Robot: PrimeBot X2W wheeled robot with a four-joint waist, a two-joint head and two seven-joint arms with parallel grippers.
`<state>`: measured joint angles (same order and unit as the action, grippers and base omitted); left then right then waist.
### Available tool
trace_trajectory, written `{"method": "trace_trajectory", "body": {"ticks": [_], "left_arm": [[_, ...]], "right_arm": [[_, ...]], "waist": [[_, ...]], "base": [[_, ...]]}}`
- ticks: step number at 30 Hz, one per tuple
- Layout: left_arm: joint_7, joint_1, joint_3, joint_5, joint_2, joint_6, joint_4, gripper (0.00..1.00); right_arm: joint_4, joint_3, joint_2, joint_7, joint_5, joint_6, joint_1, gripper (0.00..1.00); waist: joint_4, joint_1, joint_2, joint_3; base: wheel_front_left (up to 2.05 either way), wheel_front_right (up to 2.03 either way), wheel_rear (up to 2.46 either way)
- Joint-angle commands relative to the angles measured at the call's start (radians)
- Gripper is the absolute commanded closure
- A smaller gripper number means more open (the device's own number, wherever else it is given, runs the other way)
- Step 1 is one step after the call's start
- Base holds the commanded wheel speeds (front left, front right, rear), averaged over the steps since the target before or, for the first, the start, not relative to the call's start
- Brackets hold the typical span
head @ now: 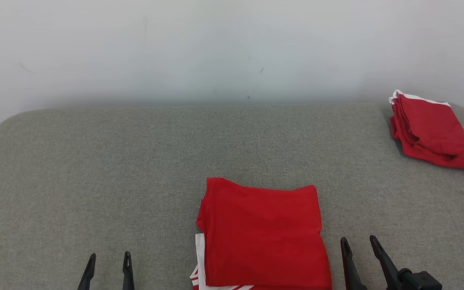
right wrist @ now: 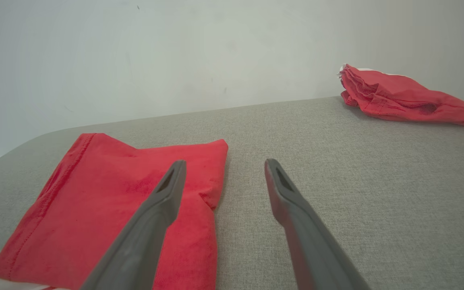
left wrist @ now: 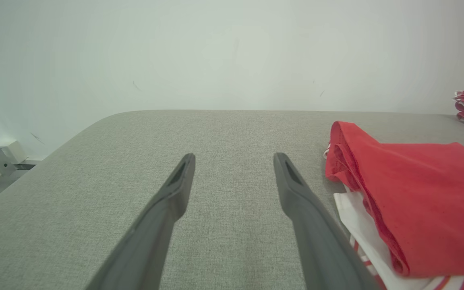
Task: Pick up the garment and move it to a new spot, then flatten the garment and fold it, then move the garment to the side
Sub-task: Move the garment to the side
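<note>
So the red garment (head: 262, 233) sits folded at the near middle of the grey table (head: 95, 169), white trim poking out underneath. Left gripper (head: 109, 262) and right gripper (head: 360, 245) flank it, both spread apart and holding nothing. Another folded red garment (head: 433, 131) lies in the far right corner.

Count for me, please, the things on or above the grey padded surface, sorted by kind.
Red garments: 2, the near garment and the far garment at the right corner.
Grippers: 2, the left gripper and the right gripper, both open.
Total: 4.
</note>
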<state>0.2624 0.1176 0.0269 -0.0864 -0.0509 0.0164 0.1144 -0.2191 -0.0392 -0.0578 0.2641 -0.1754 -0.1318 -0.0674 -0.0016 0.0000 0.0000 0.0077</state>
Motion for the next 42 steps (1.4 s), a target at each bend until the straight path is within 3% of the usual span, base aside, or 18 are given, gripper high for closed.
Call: {"method": "trace_trajectory", "body": {"ticks": [1,23,29,35,41,42], "left_arm": [[0.002,0.004,-0.003,0.010,0.001,-0.003,0.001,0.00],[0.002,-0.021,-0.013,0.001,0.001,0.007,-0.001,0.00],[0.002,-0.044,0.006,-0.003,0.001,0.006,0.003,0.00],[0.002,-0.055,0.020,-0.011,0.001,0.003,0.011,0.00],[0.002,-0.048,0.023,-0.011,0.001,0.005,0.017,0.00],[0.002,-0.047,0.023,-0.010,0.001,0.007,0.019,0.00]], "right_arm": [[-0.001,0.001,0.003,0.001,0.002,0.003,-0.003,0.00],[-0.032,-0.001,0.008,0.000,0.007,0.003,0.064,0.00],[-0.191,-0.027,0.008,0.000,0.017,0.003,0.173,0.00],[-0.470,-0.043,0.008,-0.034,0.020,0.003,0.323,0.00],[-0.626,-0.110,0.008,-0.055,-0.046,0.003,0.391,0.00],[-0.651,-0.124,0.008,-0.066,-0.057,0.003,0.395,0.08]], "waist": [[0.000,0.0000,0.0000,0.000],[0.003,0.0000,0.0000,0.024],[0.017,0.0000,0.0000,0.047],[0.033,0.0000,0.0000,0.059],[0.040,0.0000,0.0000,0.056],[0.041,0.0000,0.0000,0.054]], "base": [[0.00,0.00,0.00],[0.00,0.00,0.00],[0.00,0.00,0.00],[0.00,0.00,0.00],[0.00,0.00,0.00],[0.00,0.00,0.00]]}}
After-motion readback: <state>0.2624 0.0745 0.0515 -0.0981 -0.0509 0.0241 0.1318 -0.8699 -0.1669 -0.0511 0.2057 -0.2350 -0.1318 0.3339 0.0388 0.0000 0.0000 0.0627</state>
